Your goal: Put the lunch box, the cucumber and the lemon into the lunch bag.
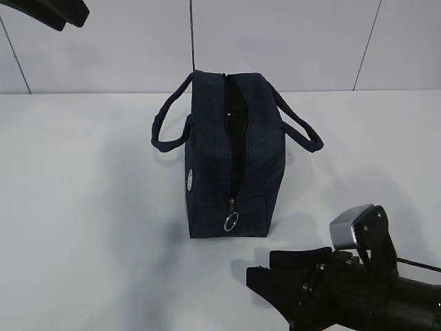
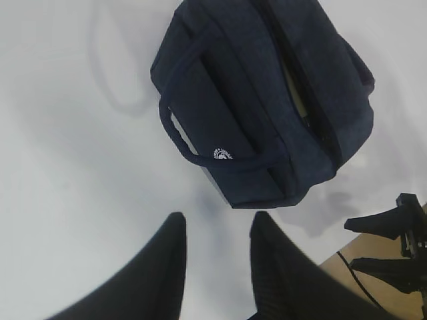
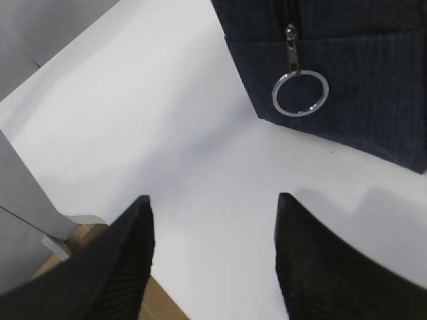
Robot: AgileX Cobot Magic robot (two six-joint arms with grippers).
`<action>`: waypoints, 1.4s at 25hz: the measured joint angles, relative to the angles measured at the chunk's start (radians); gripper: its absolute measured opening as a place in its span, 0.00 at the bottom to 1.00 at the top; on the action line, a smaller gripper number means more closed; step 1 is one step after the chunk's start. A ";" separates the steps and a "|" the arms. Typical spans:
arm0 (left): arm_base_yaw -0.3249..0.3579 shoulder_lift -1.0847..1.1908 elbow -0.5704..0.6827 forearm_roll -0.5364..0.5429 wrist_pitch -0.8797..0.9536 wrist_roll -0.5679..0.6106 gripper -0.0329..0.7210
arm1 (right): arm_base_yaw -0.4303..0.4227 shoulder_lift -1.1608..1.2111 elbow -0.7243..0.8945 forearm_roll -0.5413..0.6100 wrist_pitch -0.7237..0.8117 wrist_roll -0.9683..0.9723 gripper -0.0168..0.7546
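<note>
Your dark navy fabric lunch bag [image 1: 231,165] is standing on the white tabletop [image 1: 83,227], zipper open so food can drop in. Your left gripper [image 2: 217,250] is hanging partly open and your right gripper [image 3: 213,233] spread wide, both holding nothing.

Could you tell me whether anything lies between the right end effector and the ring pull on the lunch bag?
Nothing visible does. In the right wrist view, only bare white table separates the open right end effector from the ring pull, which hangs at the near end of the lunch bag.
</note>
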 joint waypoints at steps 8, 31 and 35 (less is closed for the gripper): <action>0.000 0.000 0.000 0.002 0.000 0.000 0.36 | 0.000 0.006 -0.012 0.037 -0.001 0.000 0.59; 0.000 0.000 0.000 0.004 0.000 0.000 0.36 | 0.000 0.013 -0.101 0.038 0.034 -0.008 0.72; 0.000 0.000 0.000 0.024 0.000 0.000 0.36 | 0.000 0.013 -0.101 0.035 0.038 -0.008 0.73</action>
